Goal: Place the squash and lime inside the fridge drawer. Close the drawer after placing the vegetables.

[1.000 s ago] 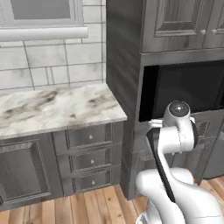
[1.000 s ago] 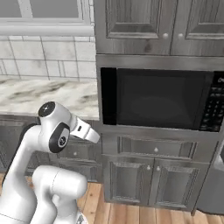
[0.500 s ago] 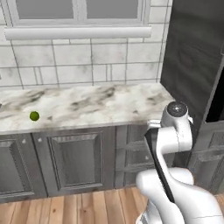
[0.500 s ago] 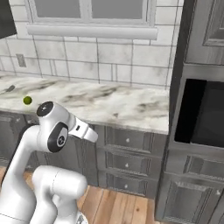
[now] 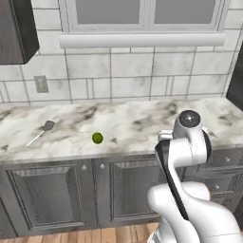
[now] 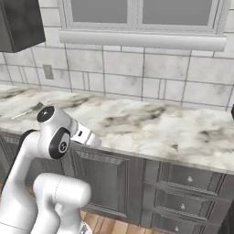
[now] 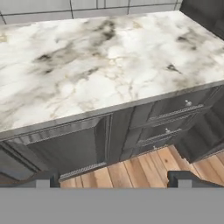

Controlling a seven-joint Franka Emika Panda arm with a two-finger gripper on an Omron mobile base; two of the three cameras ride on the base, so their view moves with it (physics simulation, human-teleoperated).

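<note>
The small smooth bright green lime [image 5: 97, 138] sits near the front edge of the marbled white stone counter [image 5: 142, 126], well left of the empty two-finger gripper [image 7: 113, 178] (its tips spread apart).

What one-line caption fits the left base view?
Lime and spatula lie apart on the marble counter under a window, arm in the foreground.

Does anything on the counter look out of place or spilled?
Nothing is spilled or damaged. The lime sits alone on the marble counter, and a spatula lies loose farther left, near the wall outlet.
</note>
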